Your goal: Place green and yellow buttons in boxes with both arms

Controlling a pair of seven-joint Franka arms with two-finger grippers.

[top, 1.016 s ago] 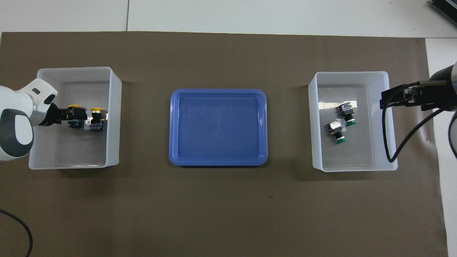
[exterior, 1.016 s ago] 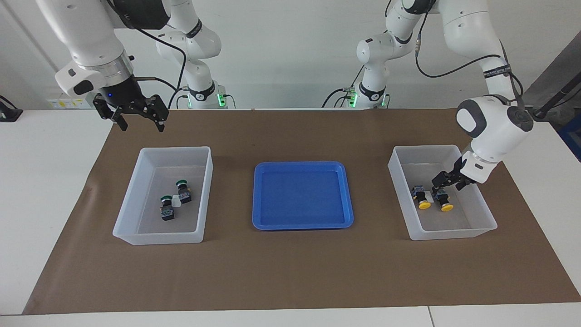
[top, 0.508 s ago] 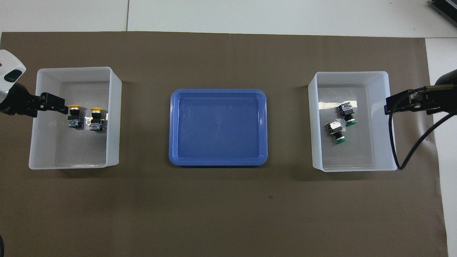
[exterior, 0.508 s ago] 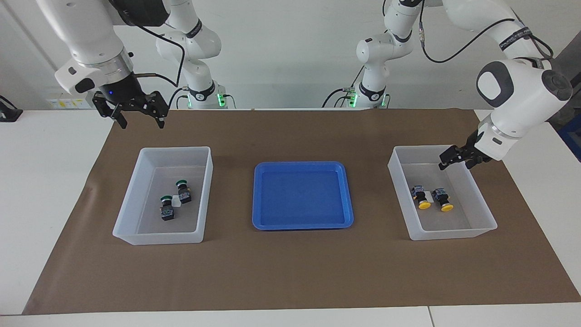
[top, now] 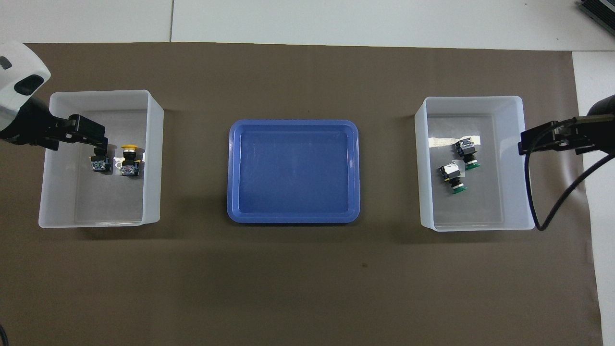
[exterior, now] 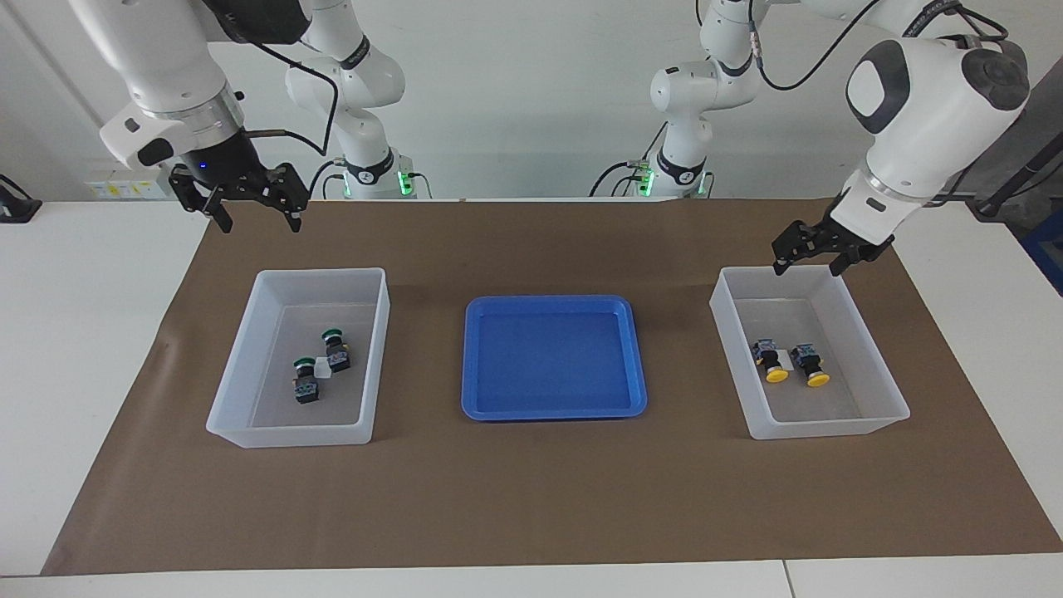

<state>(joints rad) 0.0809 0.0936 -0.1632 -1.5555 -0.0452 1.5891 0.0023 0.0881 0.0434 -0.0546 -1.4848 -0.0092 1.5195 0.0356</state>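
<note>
Two translucent white plastic bins on the brown mat: one (exterior: 810,353) at the left arm's end with two yellow-capped black push-buttons (exterior: 789,363), one (exterior: 299,357) at the right arm's end with two green-capped ones (exterior: 320,374). One shallow blue tray (exterior: 554,357) between. Left gripper (exterior: 810,256) over its bin's edge, right gripper (exterior: 257,214) beside its own bin, both wide open, empty.

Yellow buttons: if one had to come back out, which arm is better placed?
Left, probably: the left claw hangs open over the rim of the box with the yellow buttons; the right claw is up by the other box, with the green buttons.
</note>
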